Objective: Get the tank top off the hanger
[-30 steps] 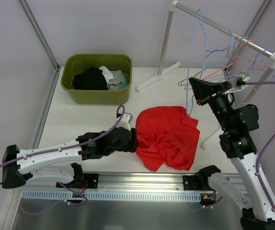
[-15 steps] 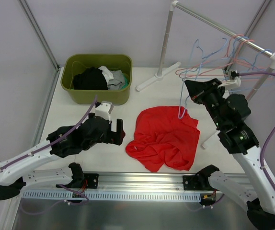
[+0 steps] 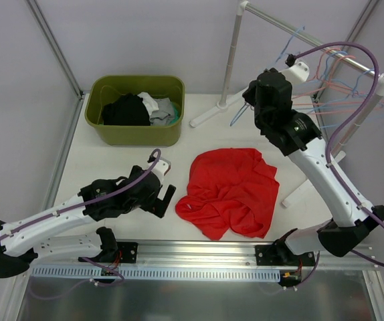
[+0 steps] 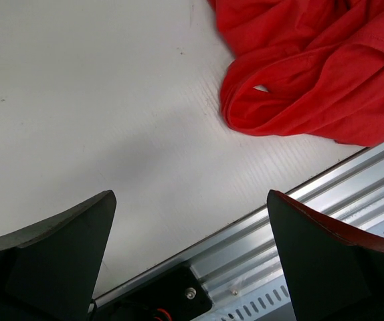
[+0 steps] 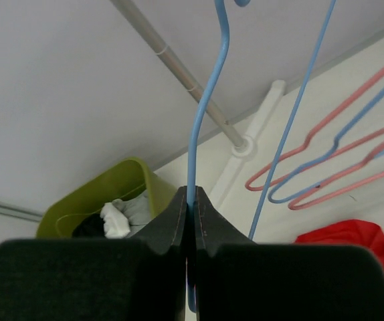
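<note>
The red tank top (image 3: 229, 190) lies crumpled on the white table, off any hanger; its near edge also shows in the left wrist view (image 4: 312, 73). My left gripper (image 3: 168, 194) is open and empty, low over the table just left of the tank top, its jaws wide apart (image 4: 190, 200). My right gripper (image 3: 252, 100) is raised near the rack's left pole, shut on the wire of a bare blue hanger (image 5: 209, 100). Its fingertips pinch the wire (image 5: 190, 194).
A green bin (image 3: 138, 134) with dark and light clothes stands at the back left. The white garment rack (image 3: 231, 57) carries several pink and blue hangers (image 3: 352, 63) at the back right. An aluminium rail (image 3: 192, 253) runs along the near table edge.
My left gripper let go of the tank top and drew back to the left, open. My right arm carried the blue hanger back toward the rack's left end.
</note>
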{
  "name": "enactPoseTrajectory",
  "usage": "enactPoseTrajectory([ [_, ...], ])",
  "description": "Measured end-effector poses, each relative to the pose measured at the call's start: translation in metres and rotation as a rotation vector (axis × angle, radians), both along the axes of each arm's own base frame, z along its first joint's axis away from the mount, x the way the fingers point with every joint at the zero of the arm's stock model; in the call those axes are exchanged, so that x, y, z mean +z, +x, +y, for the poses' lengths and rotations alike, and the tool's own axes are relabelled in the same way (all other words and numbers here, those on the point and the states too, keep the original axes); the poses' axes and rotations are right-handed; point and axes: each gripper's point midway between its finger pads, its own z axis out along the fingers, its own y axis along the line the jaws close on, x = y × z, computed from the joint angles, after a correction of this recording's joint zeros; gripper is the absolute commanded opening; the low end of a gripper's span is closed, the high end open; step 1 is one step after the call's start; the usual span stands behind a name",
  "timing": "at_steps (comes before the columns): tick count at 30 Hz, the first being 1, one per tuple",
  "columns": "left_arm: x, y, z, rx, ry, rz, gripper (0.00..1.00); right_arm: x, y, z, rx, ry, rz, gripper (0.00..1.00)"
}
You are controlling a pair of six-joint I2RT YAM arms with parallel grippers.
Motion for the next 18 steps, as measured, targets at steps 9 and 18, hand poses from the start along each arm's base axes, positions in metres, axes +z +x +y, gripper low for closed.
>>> enactPoseTrajectory([
  [9,0.007,-0.001,0.003,0.001,-0.034,-0.019,0.99,-0.007,-0.024,-0.015,-0.147,-0.094,0.025,0.0],
  [18,0.014,-0.002,0.008,0.007,-0.069,-0.043,0.99,-0.011,-0.052,-0.023,-0.194,-0.117,0.015,0.0],
])
